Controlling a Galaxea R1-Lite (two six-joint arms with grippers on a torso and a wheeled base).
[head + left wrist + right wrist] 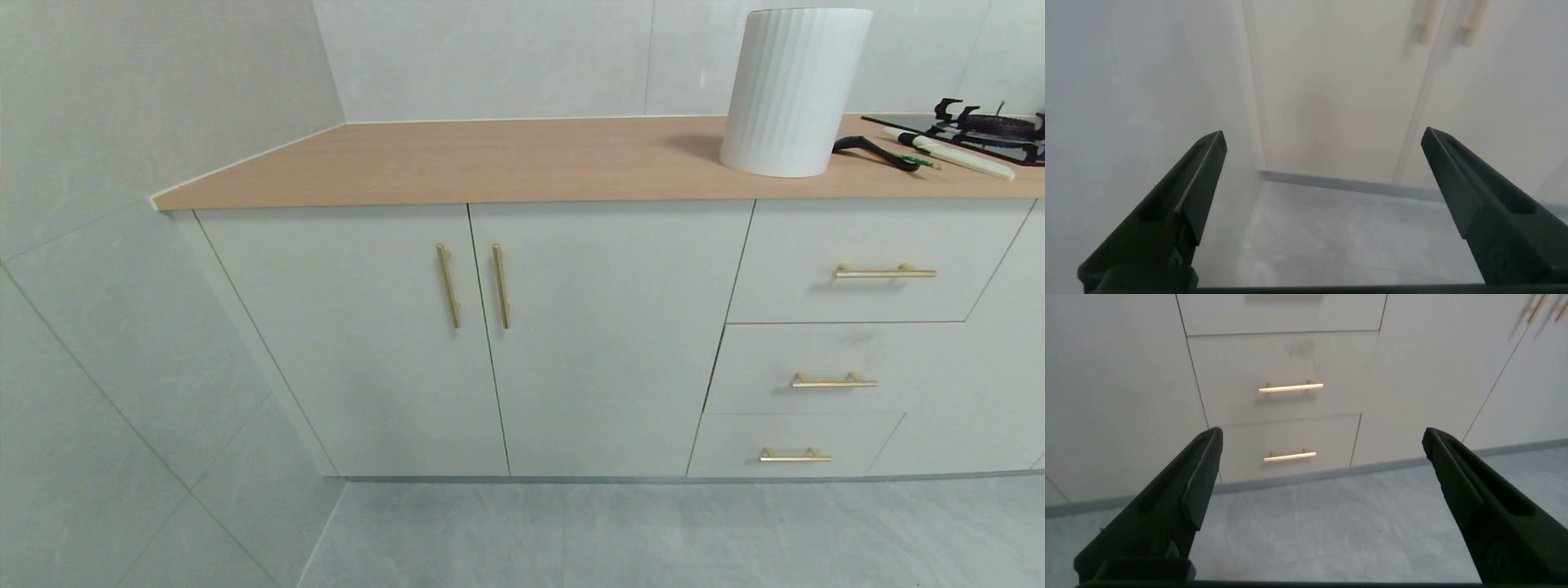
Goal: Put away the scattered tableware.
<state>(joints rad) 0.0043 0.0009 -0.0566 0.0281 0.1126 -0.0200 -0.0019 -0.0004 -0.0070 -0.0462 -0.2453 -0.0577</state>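
No readable text or numbers anywhere, plain white ribbed holder (pixel 793 90), unmarked cabinet doors (pixel 571 343), unmarked drawers (pixel 873 237), unlabelled wooden countertop (pixel 490 159)

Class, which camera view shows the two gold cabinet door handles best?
The head view: both door handles appear whole, side by side. The left wrist view catches blurred ends; the right wrist view, small slivers at the picture's edge.

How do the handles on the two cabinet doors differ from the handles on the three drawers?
The door handles stand upright; the drawer handles lie level. The door handles sit side by side; the drawer handles are stacked one below another. Both are slim gold bars.
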